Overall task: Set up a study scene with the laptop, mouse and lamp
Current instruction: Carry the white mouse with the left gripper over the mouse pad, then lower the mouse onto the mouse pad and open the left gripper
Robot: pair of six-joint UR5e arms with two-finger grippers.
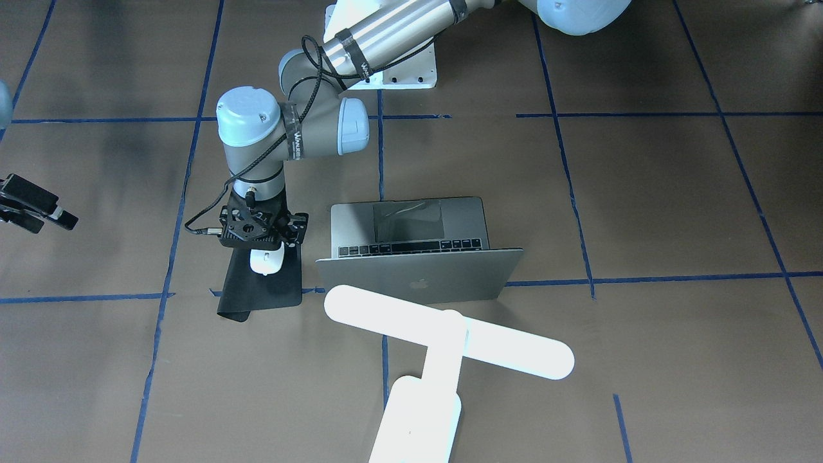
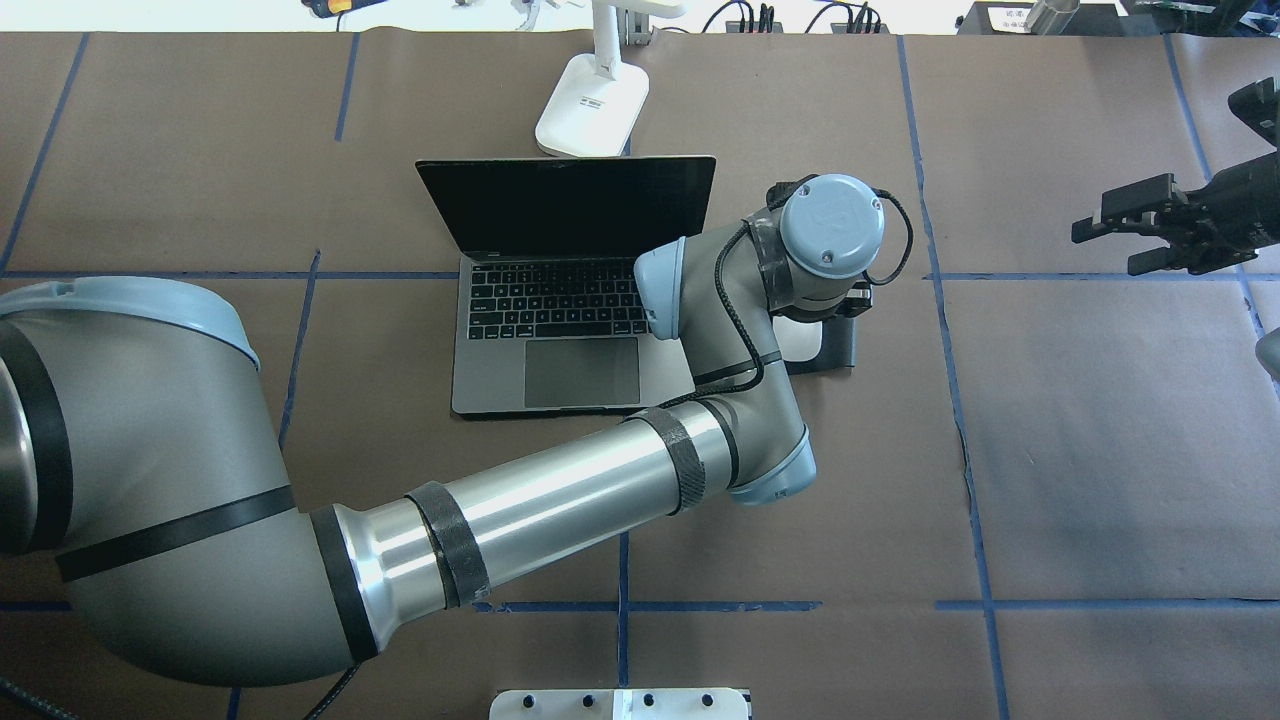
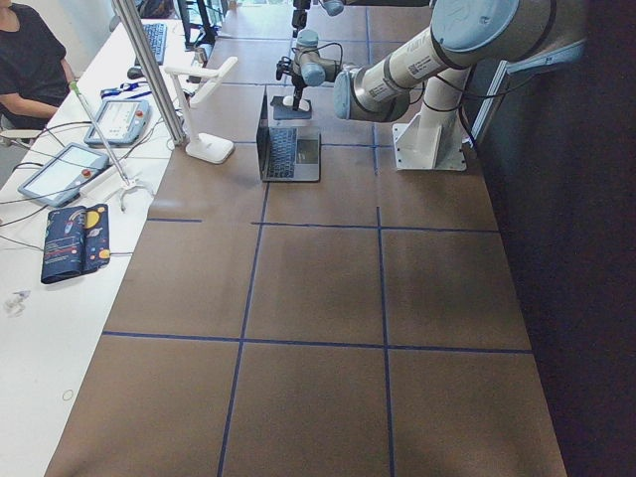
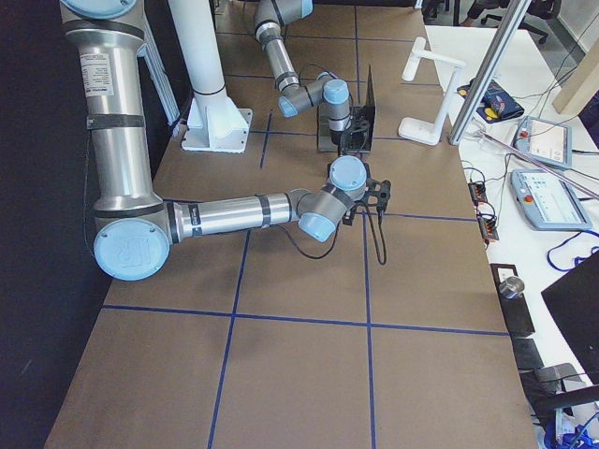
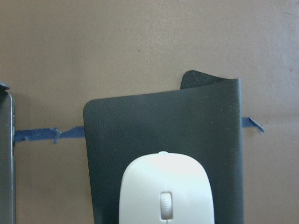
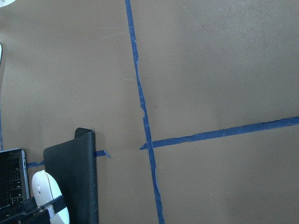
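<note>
The grey laptop [image 1: 418, 273] stands open mid-table, its keyboard [image 2: 550, 300] toward the robot. The white lamp [image 1: 450, 334] stands behind the laptop's screen, with its base [image 2: 590, 105] on the table. The white mouse [image 1: 267, 262] is held just above a black mat [image 1: 257, 292] beside the laptop and also shows in the left wrist view [image 5: 166, 191]. My left gripper [image 1: 265, 247] points straight down over the mouse's rear. I cannot tell whether it is open or shut. My right gripper [image 2: 1105, 248] is open and empty, far off to the side.
The mat's far corner [image 5: 205, 81] is curled up. The white bolted pedestal [image 1: 405, 71] stands at the robot's side of the table. Blue tape lines cross the brown table. An operators' bench with tablets [image 3: 70, 169] runs along the far edge.
</note>
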